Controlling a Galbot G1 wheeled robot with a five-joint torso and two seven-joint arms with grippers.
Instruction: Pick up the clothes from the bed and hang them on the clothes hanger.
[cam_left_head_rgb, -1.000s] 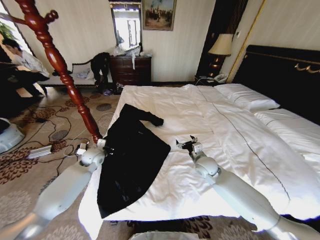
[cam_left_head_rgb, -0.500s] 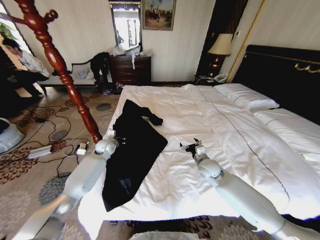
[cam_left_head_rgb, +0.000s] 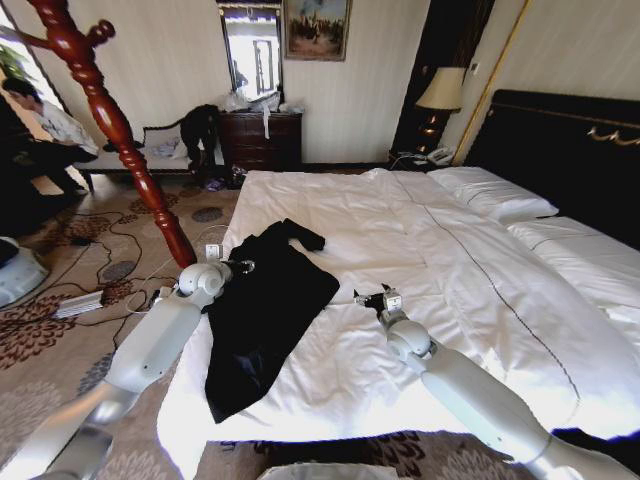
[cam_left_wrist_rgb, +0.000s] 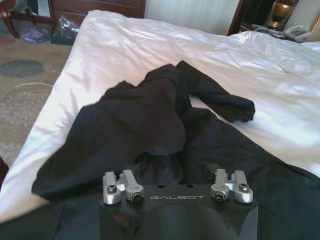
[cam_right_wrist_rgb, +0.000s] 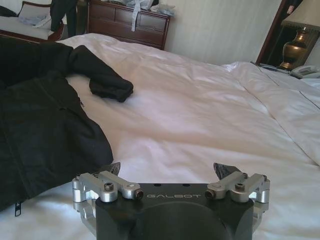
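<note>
Left tool (cam_left_head_rgb: 243, 266) sits at the clothes' (cam_left_head_rgb: 262, 305) upper-left edge, about 9 o'clock in the head view, raised over the cloth. In the left wrist view its (cam_left_wrist_rgb: 175, 186) finger mounts stand well apart with bunched black cloth right in front; fingertips hidden, so I cannot tell if it grips the cloth or is just set wide over it. Left arm is stretched forward from the lower left, elbow out past the bed's (cam_left_head_rgb: 450, 250) near edge, wrist level.

Right tool (cam_left_head_rgb: 378, 298) is at about 4 to 5 o'clock of the frame centre, over bare white duvet, apart from the clothes at its 9 o'clock. Right wrist view: the tool (cam_right_wrist_rgb: 170, 172) has its jaws spread wide, nothing between them, duvet below. Right arm reaches forward and low, wrist level.

Step, judged: the pick-up phase, clothes not yet lifted. They lie crumpled on the bed's left side, one sleeve (cam_right_wrist_rgb: 102, 77) flung toward 1 o'clock. Clothes hanger (cam_left_head_rgb: 110, 125) stands on the floor at 10 o'clock, just off the bed corner, nothing hung.

Next move likely needs a firm pinch on a thick fold near the collar, not the duvet, then a high lift clear of the bed.
</note>
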